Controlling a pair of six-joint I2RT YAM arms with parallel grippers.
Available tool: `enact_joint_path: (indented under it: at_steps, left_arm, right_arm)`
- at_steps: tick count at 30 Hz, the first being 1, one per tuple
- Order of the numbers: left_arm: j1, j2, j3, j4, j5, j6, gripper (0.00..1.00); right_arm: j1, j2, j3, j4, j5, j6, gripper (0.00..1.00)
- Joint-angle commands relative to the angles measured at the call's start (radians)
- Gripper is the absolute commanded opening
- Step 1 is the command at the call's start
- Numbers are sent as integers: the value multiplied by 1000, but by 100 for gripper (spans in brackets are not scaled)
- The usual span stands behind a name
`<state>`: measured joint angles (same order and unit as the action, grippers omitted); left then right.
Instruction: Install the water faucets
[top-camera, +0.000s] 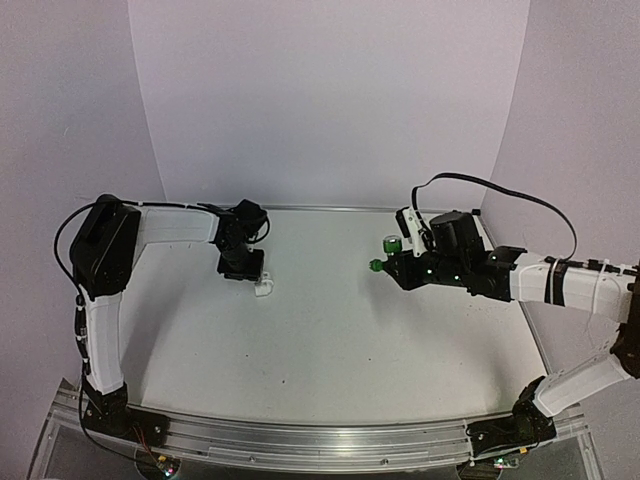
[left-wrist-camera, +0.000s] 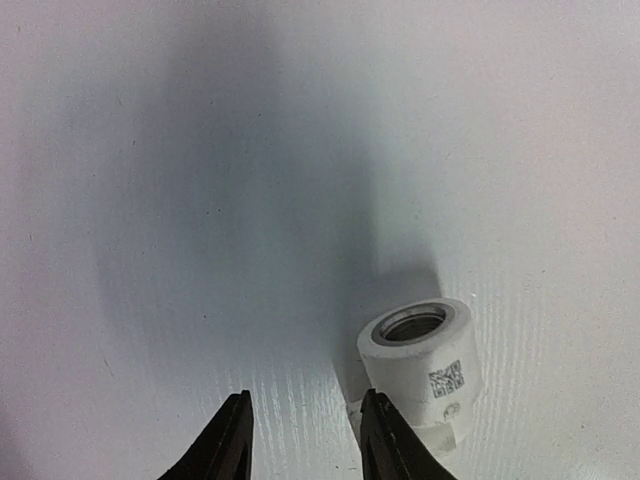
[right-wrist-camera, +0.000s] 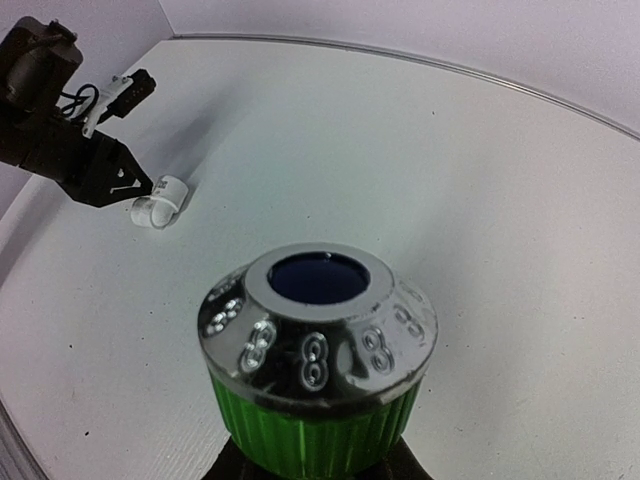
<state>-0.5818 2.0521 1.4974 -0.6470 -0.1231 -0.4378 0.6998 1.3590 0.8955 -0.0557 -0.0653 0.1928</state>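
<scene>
The green tap (right-wrist-camera: 315, 370) sits closest to the right wrist camera, its chrome-capped knob facing the lens. It is pinched low down by the right end effector (top-camera: 392, 260) and held above the tabletop (top-camera: 330, 330) on the right side. The white pipe fitting (left-wrist-camera: 420, 365) stands on the tabletop at back left, its open bore facing up. The left end effector (left-wrist-camera: 305, 445) is right beside it, fingers (left-wrist-camera: 235, 440) spread a little with nothing between them. The fitting lies just outside the finger on the right of that wrist view; whether the finger touches it cannot be determined. Tap and fitting are well apart. Step in hand, by my reading: securing the fitting so the tap can be mated to it. The next move calls for shifting the left end effector sideways until the fitting lies between the fingers, then closing; after that, bring the tap across and align its inlet with the bore
</scene>
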Motion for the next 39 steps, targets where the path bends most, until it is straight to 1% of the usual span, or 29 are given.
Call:
enact_joint_path:
  at_steps: [1, 3, 6, 7, 8, 11, 16, 19, 23, 29, 34, 37, 39]
  left_arm:
    - [-1, -113, -24, 52, -31, 7, 39]
    - [-4, -136, -30, 54, -28, 6, 43]
    - [-57, -150, -26, 55, -15, 75, 69]
    - [-79, -154, -27, 56, -13, 107, 75]
    - [-101, -156, -28, 54, -11, 143, 79]
    - [-113, -143, -28, 46, -14, 213, 83]
    - [-113, -74, 32, 5, 27, 245, 84]
    - [-113, -15, 80, -17, 8, 231, 82]
    - [-113, 54, 137, -58, -35, 208, 76]
    - [-113, 97, 140, -78, -79, 182, 66]
    - [-115, 100, 120, -84, -86, 160, 52]
    - [-115, 95, 109, -85, -81, 151, 39]
    - [-115, 88, 107, -88, -62, 145, 28]
  right_arm:
    - [-2, -33, 1, 46, 3, 4, 0]
    - [-2, -31, 0, 46, 4, 4, 0]
    - [-1, -30, 0, 46, 1, 1, 0]
    - [-1, -30, 0, 46, 1, 1, 0]
    - [-2, -32, -1, 46, 1, 0, 0]
    - [-1, -31, -4, 46, 1, 0, 0]
    - [-2, -32, -1, 46, -12, 0, 0]
    - [-2, -35, 0, 46, -16, 2, 0]
    - [-2, -41, -1, 46, -25, 5, 0]
    - [-1, -38, 3, 46, -23, 2, 0]
    - [-2, -19, 14, 46, -28, 2, 0]
    - [-1, -9, 19, 46, -29, 4, 0]
    - [-2, 0, 23, 46, -31, 8, 0]
